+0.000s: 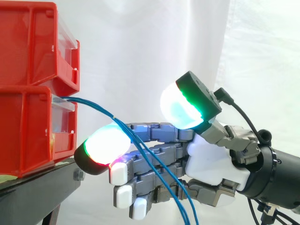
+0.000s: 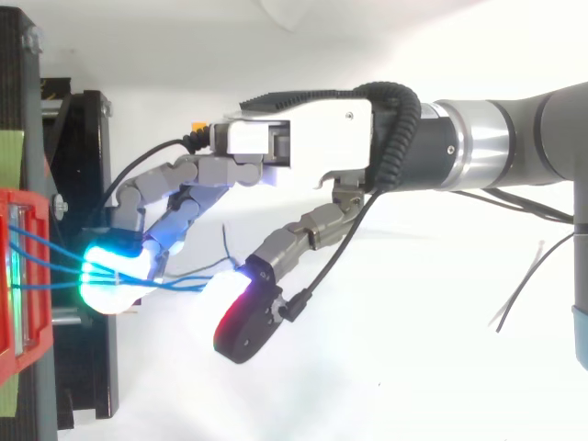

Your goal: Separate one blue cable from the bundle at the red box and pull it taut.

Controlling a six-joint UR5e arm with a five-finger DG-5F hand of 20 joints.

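A bundle of thin blue cables (image 1: 96, 105) leaves the front of the lower red bin (image 1: 23, 131) and droops right and down across my hand (image 1: 213, 164). My fingers reach straight toward the bin, and the foremost glowing fingertip (image 1: 103, 146) hovers just short of its front. The thumb pad (image 1: 180, 108) stands raised and spread away from the fingers. From above, the blue cables (image 2: 175, 280) run from the red bin (image 2: 23, 303) past the cyan fingertips (image 2: 110, 271) into the gap between fingers and thumb (image 2: 243, 317). They hang slack and nothing is pinched. My hand (image 2: 294, 138) is open.
A second red bin (image 1: 28, 42) sits stacked on the lower one, both on the black stand (image 1: 37, 192). A white curtain hangs behind. Thin dark loose wires (image 2: 524, 276) lie on the white surface at the right of the top view.
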